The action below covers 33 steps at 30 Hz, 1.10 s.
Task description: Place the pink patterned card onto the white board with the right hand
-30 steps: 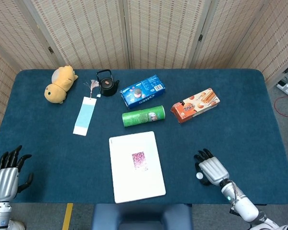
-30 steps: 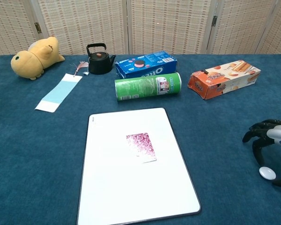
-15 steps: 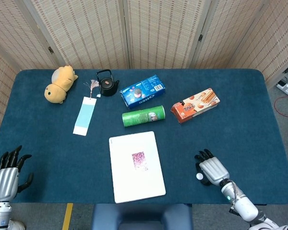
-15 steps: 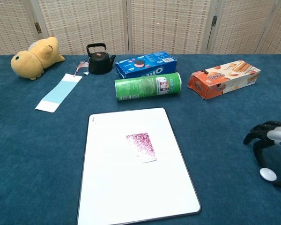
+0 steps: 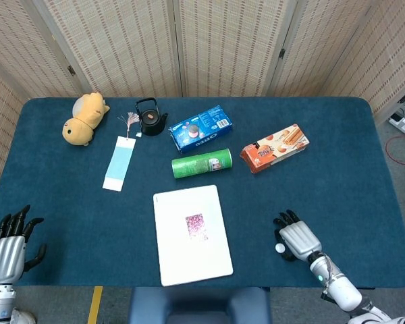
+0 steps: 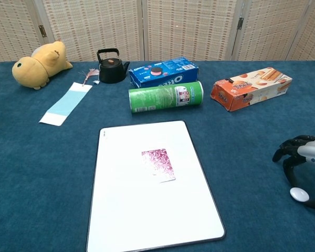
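Observation:
The pink patterned card (image 5: 196,226) (image 6: 158,164) lies flat near the middle of the white board (image 5: 189,263) (image 6: 147,220), which rests on the blue table in front of me. My right hand (image 5: 295,240) (image 6: 304,157) rests on the table well to the right of the board, fingers apart and holding nothing. At the table's near left corner my left hand (image 5: 10,250) stays with fingers spread and nothing in it; the chest view does not show it.
Behind the board lie a green chip can (image 5: 201,164), a blue cookie box (image 5: 200,127), an orange biscuit box (image 5: 274,148), a black teapot (image 5: 151,119), a yellow plush toy (image 5: 85,118) and a light blue bookmark (image 5: 119,162).

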Each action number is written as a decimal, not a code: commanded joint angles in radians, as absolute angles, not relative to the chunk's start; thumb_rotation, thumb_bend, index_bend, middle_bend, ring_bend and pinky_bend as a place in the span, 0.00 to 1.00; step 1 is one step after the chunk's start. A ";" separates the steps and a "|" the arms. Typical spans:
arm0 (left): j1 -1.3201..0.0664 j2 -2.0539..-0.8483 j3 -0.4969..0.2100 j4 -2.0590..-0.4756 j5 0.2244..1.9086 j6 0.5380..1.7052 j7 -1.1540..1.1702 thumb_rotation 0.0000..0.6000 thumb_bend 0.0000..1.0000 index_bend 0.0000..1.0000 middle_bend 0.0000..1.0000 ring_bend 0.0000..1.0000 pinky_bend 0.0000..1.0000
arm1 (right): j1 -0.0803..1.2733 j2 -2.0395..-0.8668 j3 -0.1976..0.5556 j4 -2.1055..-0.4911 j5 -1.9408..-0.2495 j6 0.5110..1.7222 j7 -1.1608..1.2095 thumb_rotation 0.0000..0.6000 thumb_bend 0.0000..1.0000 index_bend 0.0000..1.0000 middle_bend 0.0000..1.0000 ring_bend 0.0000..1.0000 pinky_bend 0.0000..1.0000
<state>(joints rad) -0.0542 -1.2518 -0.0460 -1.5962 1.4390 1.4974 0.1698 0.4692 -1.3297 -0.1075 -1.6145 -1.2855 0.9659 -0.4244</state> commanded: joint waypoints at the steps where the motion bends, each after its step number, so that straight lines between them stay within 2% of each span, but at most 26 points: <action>1: -0.054 -1.252 -0.046 -1.595 1.438 1.498 0.168 1.00 0.44 0.26 0.06 0.10 0.00 | 0.469 -1.326 -0.102 -1.623 -1.288 0.969 -0.423 0.91 0.36 0.51 0.21 0.07 0.03; 8: -0.056 -1.248 -0.050 -1.597 1.439 1.500 0.168 1.00 0.44 0.26 0.06 0.10 0.00 | 0.491 -1.296 -0.060 -1.697 -1.310 0.984 -0.425 0.91 0.36 0.51 0.21 0.07 0.03; 13: -0.059 -1.248 -0.048 -1.606 1.450 1.502 0.177 1.00 0.44 0.26 0.06 0.10 0.00 | 0.569 -1.311 0.014 -1.770 -1.279 0.931 -0.473 0.91 0.36 0.51 0.21 0.07 0.03; 23: -0.051 -1.247 -0.046 -1.600 1.449 1.511 0.167 1.00 0.44 0.26 0.06 0.10 0.00 | 0.769 -1.492 0.126 -1.758 -1.015 0.833 -0.707 0.91 0.36 0.51 0.20 0.07 0.03; 33: -0.045 -1.249 -0.044 -1.582 1.435 1.506 0.151 1.00 0.44 0.26 0.06 0.10 0.00 | 0.936 -1.635 0.155 -1.674 -0.775 0.853 -0.858 0.91 0.36 0.51 0.20 0.07 0.03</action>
